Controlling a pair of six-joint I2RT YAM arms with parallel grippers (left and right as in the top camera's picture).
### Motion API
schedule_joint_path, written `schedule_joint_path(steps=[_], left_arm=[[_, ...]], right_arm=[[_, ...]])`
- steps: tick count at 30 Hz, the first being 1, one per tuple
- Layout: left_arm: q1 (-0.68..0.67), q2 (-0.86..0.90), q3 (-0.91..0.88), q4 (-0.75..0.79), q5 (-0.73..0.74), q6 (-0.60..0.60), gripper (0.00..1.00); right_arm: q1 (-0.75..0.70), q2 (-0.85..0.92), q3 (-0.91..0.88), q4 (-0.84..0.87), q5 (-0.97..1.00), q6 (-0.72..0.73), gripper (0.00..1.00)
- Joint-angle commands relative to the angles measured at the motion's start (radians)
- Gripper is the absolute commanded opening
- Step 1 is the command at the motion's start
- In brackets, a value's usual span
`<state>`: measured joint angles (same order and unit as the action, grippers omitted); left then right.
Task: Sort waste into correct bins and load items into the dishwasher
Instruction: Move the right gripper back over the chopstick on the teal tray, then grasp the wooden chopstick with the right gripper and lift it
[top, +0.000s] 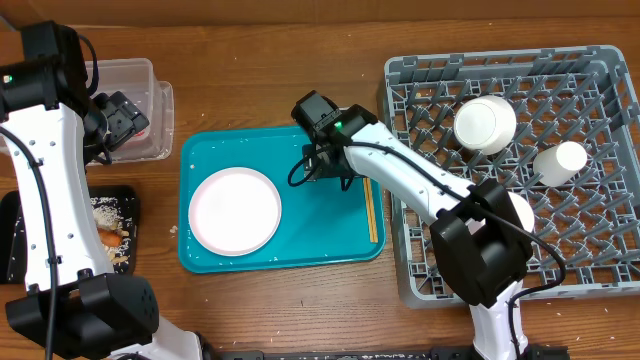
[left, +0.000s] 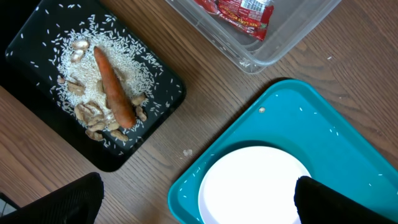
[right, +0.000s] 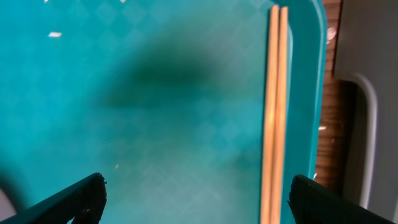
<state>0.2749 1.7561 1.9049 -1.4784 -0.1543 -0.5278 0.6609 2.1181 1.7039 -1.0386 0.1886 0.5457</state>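
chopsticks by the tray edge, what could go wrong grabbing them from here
The chopsticks lie flat, close beside the raised rim of the teal tray, so a finger of the open right gripper may hit the rim. The two sticks lie side by side; it might pinch only one.

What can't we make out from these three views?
1. Clear tub contents: overhead, the left arm covers part; left wrist view cuts it at the top edge, showing only a red wrapper.
2. Chopsticks: overhead, upper end under the right arm; right wrist view cuts them off at the bottom edge.
3. White dish in the rack: overhead, mostly behind the right arm; type unclear.
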Motion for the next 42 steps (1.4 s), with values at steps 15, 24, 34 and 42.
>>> schedule_joint_path(steps=[15, 24, 34, 42], left_arm=[[0.000, -0.016, 0.014, -0.002, -0.003, 0.004, 1.00], [0.000, -0.016, 0.014, -0.002, -0.003, 0.004, 1.00], [0.000, -0.016, 0.014, -0.002, -0.003, 0.004, 1.00], [0.000, -0.016, 0.014, -0.002, -0.003, 0.004, 1.00]], right_arm=[[-0.027, 0.089, 0.014, 0.030, -0.037, -0.003, 0.95], [-0.027, 0.123, -0.001, 0.043, -0.036, -0.003, 0.95], [-0.027, 0.123, -0.003, 0.043, -0.069, -0.003, 0.77], [-0.026, 0.123, -0.003, 0.042, -0.093, -0.003, 0.32]])
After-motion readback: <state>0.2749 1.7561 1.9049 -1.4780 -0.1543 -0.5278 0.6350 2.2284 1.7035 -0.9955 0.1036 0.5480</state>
